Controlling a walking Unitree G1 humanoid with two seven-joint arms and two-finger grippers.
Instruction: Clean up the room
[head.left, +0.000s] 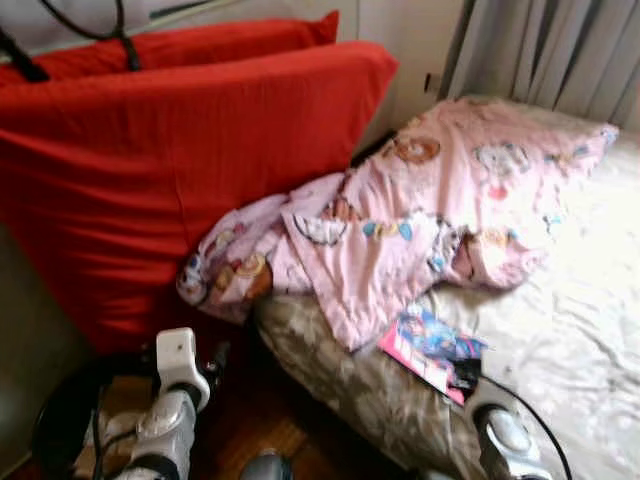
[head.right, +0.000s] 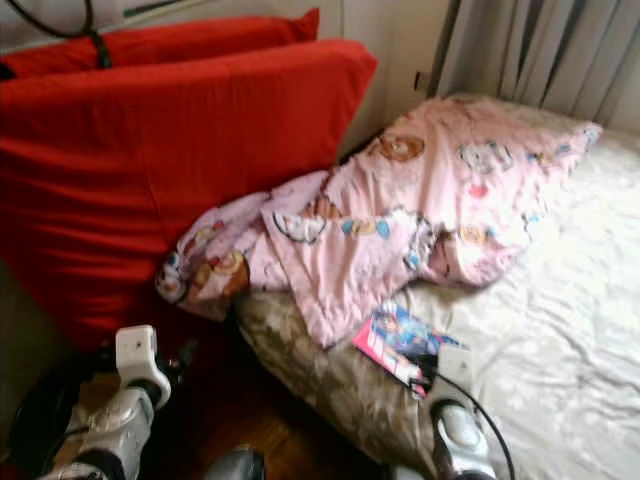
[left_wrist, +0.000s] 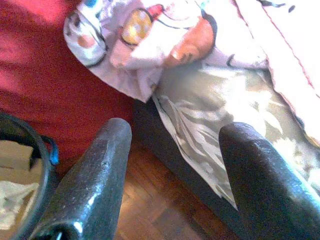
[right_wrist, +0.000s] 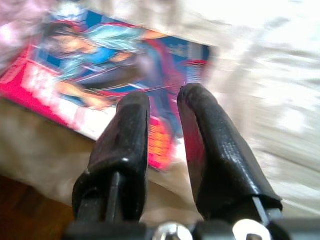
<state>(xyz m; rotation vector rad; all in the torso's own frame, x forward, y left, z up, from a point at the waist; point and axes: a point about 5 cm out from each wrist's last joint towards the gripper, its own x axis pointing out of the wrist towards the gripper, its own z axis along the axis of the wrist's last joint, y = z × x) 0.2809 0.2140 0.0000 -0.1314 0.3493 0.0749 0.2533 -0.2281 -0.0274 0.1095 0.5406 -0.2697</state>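
My right fingers (right_wrist: 162, 107) are hovering nearly closed, holding nothing, just above the near corner of a glossy pink-and-blue comic book (head.left: 432, 347) lying on the pale silky bed sheet (head.left: 580, 330). Beyond it, a crumpled pink cartoon-print blanket (head.left: 400, 225) is lying against large red cushions (head.left: 170, 150). My left fingers (left_wrist: 172, 172) are hanging wide open above dark wooden floor (left_wrist: 155, 210).
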